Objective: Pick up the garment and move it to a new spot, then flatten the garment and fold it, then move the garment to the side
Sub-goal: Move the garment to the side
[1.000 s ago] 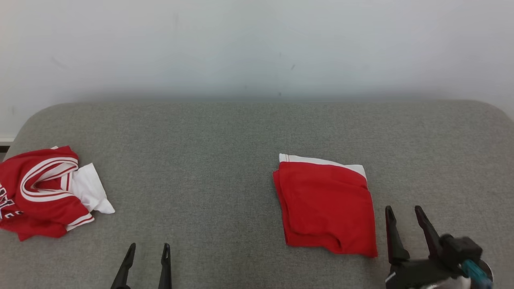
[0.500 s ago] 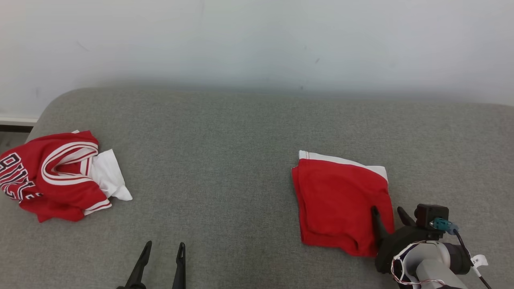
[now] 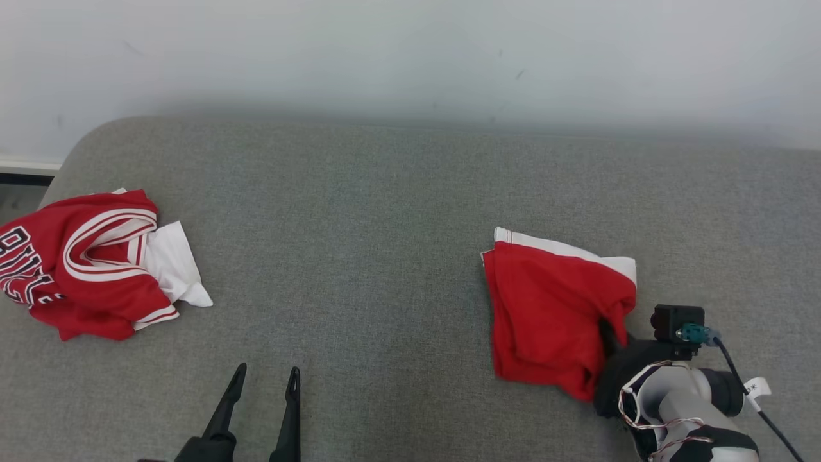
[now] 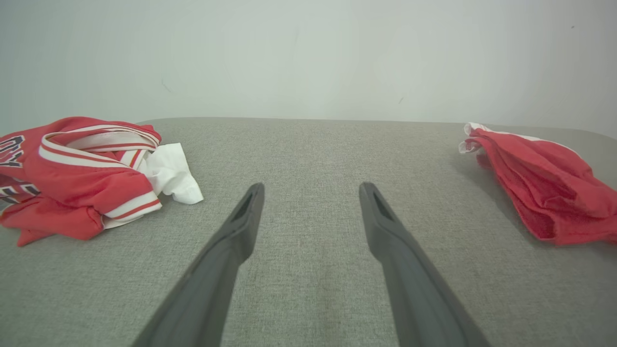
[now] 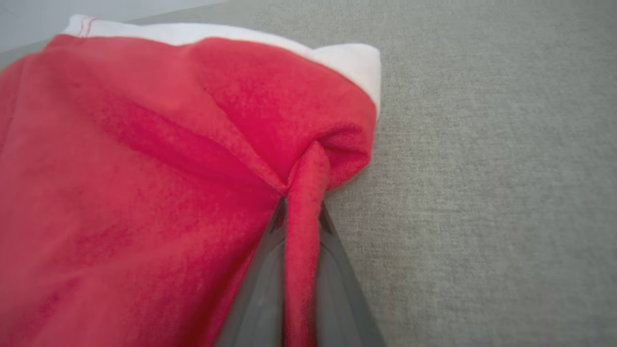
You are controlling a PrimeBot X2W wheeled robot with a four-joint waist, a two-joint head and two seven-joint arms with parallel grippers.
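Observation:
The folded red garment with a white band along its far edge lies on the right part of the grey cushion. My right gripper comes in from the lower right and is shut on the garment's right edge. In the right wrist view a ridge of red cloth is pinched between the right gripper's two fingers. That edge is bunched and lifted a little. My left gripper hovers open near the front edge, holding nothing. The left wrist view shows the left gripper spread wide, with the garment off to its right.
A crumpled red and white jersey with lettering lies at the cushion's far left, also in the left wrist view. A pale wall stands behind the cushion. Bare grey fabric stretches between the two clothes.
The head camera has shifted. My right gripper moved forward onto the garment's right edge and shut on it, bunching the cloth. The left gripper stayed open and still.

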